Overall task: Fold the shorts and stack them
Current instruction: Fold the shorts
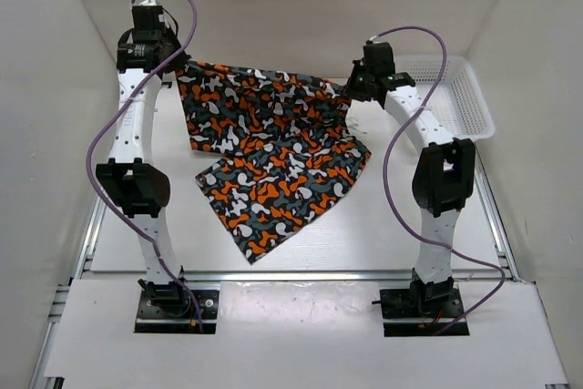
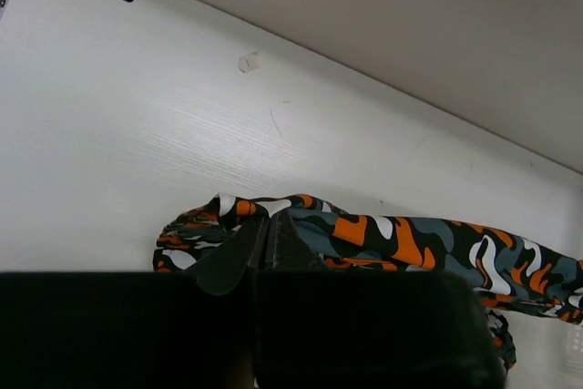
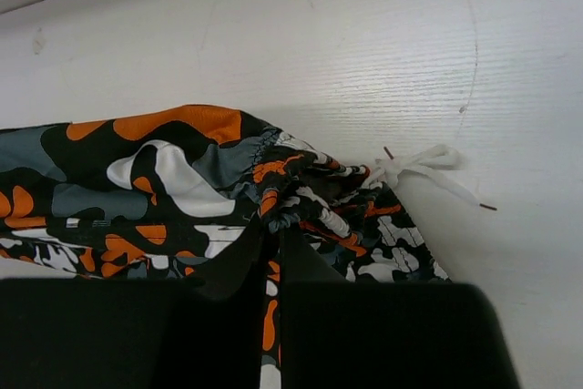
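My left claw [image 2: 266,230] and right claw [image 3: 281,234] each clamp a far corner of the shorts [image 1: 273,152]. Thin, limp, light; grip bunched edges, not middle.

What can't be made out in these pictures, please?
- Top view: where the left end effector and right end effector pinch the shorts, hidden under their wrists.
- Wrist views: fabric nearer the camera, blocked by each black end effector body; shorts cut off by frame edges.
- Top view: left end of the white basket, behind the right arm.
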Action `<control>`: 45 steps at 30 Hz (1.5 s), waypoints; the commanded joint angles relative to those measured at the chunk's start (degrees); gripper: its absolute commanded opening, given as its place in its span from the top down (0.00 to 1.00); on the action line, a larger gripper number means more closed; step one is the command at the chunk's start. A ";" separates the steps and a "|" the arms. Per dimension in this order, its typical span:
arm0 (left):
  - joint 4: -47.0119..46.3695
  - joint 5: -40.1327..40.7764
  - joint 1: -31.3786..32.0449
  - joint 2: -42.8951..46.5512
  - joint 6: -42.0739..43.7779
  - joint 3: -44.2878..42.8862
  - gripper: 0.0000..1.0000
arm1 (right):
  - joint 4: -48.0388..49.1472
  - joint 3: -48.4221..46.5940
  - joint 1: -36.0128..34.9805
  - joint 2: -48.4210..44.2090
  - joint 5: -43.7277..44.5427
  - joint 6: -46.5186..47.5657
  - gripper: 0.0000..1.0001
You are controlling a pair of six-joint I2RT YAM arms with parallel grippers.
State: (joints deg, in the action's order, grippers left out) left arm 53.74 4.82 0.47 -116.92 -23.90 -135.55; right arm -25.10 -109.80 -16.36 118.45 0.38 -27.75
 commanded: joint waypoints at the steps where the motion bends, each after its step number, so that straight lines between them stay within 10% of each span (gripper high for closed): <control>1: -0.12 1.69 -2.23 3.87 0.52 -0.27 0.90 | -3.10 -2.26 1.77 -0.06 2.52 1.12 1.00; 14: -1.88 -8.77 8.75 40.69 -2.81 51.39 0.90 | -8.03 14.69 5.89 -13.06 4.36 -2.13 1.00; 33: 0.49 -10.62 35.11 63.57 -20.47 87.45 0.90 | -7.07 53.71 6.43 -44.33 17.01 -11.09 1.00; 34: 0.49 -11.84 36.08 64.10 -20.48 88.25 0.89 | -7.07 55.29 6.43 -45.84 17.63 -11.80 0.96; 36: 0.49 -13.69 38.01 64.10 -21.01 89.92 0.66 | -7.07 59.25 6.43 -49.79 19.12 -13.03 0.54; 38: 0.49 -15.27 38.81 62.70 -21.01 91.25 0.14 | -7.07 61.27 6.43 -52.00 19.13 -13.56 0.21; 39: 1.10 -15.28 38.82 62.70 -21.01 91.25 0.05 | -7.07 61.98 6.43 -53.23 19.65 -13.56 0.10; 45: 3.04 -8.34 39.43 59.79 -23.03 87.82 0.02 | -8.91 60.85 6.43 -52.45 18.70 -13.48 0.08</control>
State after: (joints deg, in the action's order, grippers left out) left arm 56.25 -6.87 39.62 -56.80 -45.50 -45.12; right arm -34.20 -47.94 -10.13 65.71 18.11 -40.64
